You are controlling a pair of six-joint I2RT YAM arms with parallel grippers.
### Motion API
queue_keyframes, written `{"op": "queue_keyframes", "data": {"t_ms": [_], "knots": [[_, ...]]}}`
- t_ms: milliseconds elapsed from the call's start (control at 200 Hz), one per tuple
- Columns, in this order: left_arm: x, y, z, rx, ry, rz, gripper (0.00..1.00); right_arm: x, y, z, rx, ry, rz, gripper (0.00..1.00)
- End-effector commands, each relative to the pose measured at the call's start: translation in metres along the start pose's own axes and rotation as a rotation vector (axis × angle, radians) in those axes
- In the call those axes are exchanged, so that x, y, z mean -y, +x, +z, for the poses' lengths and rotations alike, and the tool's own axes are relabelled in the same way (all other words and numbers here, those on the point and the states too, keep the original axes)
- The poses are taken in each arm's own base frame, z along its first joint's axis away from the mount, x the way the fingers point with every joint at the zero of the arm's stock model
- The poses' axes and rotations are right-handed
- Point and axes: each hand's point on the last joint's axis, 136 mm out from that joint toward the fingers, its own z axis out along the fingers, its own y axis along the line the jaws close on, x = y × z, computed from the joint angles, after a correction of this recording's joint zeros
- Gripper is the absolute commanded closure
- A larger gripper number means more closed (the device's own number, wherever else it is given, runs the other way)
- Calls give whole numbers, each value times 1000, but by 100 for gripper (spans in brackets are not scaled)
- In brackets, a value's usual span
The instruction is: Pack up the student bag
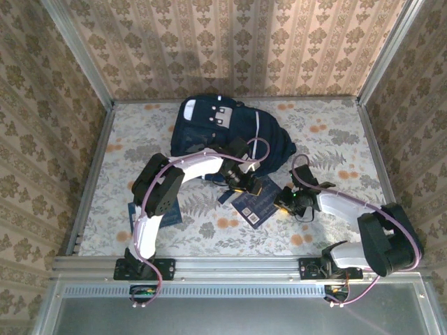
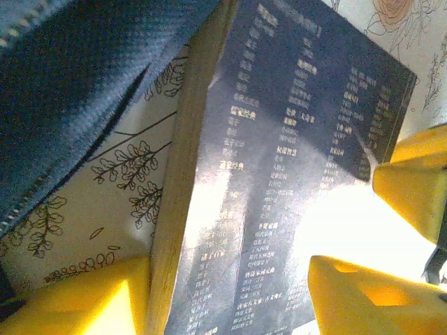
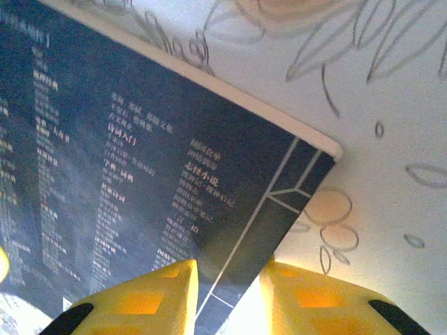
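Note:
The student bag [image 1: 216, 129], a dark navy backpack with white trim, lies at the back centre of the table; its fabric and zip [image 2: 63, 91] fill the left wrist view's upper left. In front of it is a navy printed book [image 1: 253, 204]. My right gripper [image 1: 283, 201] is partly open on the book's right edge, with the cover [image 3: 140, 174] running between its yellow fingers [image 3: 227, 272]. My left gripper [image 1: 241, 180] is at the book's upper left end, partly open. The cover [image 2: 279, 174] spans between its fingers, and the page edge rests against the left finger.
A second navy booklet [image 1: 150, 213] lies at the near left, under the left arm. The floral tablecloth [image 1: 335, 139] is bounded by patterned walls at the back and both sides, with a metal rail [image 1: 230, 265] along the near edge.

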Motion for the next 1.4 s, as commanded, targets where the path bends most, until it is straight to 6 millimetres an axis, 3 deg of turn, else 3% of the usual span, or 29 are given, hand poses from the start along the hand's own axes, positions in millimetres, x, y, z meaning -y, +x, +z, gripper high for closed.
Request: {"op": "queue_keyframes", "data": {"t_ms": [0,135,315,410,580,720,950,1070,1160,1305,1395], "knots": [[28,27,2,-90,113,-39,38,-32,-43,-7,135,-93,-49,67],[33,25,2,-77,151,-58,38,-20,-42,-12,137,-100,-13,59],[35,23,5,-75,175,-69,37,-8,-21,-15,121,-202,75,43],[38,20,6,-77,192,-69,37,-20,-14,-17,114,-337,98,43],[44,17,13,-98,225,-69,37,-18,-14,-13,123,-373,104,36],[47,17,17,-111,222,-60,37,-39,-11,-12,58,-478,65,36],[44,17,19,-108,209,-55,40,-64,-3,-38,42,-635,22,39],[46,16,16,-101,218,-51,45,-64,2,-51,68,-643,-7,40],[49,12,10,-80,250,-54,54,-56,4,-54,94,-609,-30,41],[61,-1,-16,-9,336,-65,69,-38,3,-51,130,-502,-42,42],[69,-7,-36,39,378,-59,78,-37,1,-56,158,-490,-57,41]]}}
